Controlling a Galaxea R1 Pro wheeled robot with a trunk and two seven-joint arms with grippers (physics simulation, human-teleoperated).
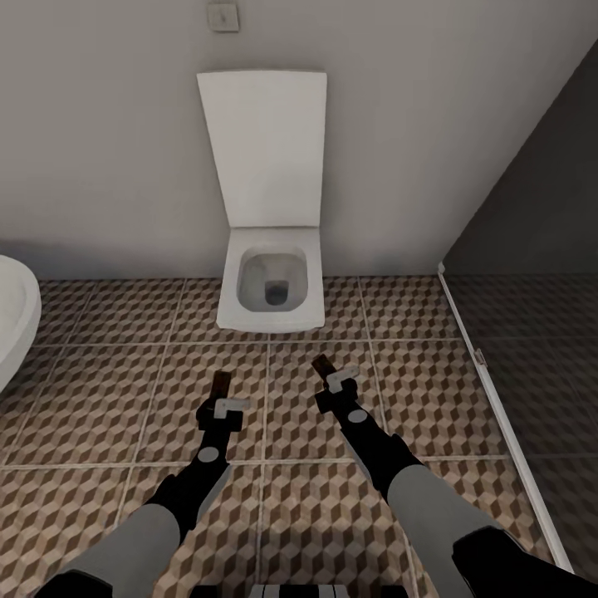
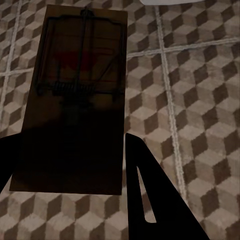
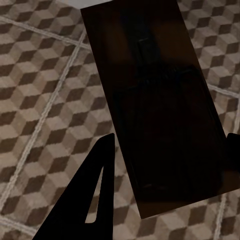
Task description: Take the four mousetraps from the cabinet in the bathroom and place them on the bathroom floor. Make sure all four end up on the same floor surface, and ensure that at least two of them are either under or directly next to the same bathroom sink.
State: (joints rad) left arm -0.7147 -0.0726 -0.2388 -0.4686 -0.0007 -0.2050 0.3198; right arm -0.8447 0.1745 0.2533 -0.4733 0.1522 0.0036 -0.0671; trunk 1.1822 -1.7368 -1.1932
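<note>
My two grippers each hold a mousetrap above the bathroom floor [image 1: 100, 390], in front of the toilet. The left gripper [image 1: 221, 400] is shut on a brown wooden mousetrap [image 1: 221, 383]. In the left wrist view this mousetrap [image 2: 75, 95] shows its dark wire parts and a red mark, held between the black fingers [image 2: 150, 200]. The right gripper [image 1: 334, 380] is shut on another mousetrap [image 1: 321, 365]. In the right wrist view that mousetrap [image 3: 155, 100] looks dark and shaded between the fingers [image 3: 85, 200]. The cabinet is out of view.
A square white toilet [image 1: 271, 286] with its lid raised stands against the wall straight ahead. A rounded white sink edge [image 1: 12, 320] juts in at the left. A dark glass shower screen [image 1: 531, 316] with a white floor rail closes off the right side.
</note>
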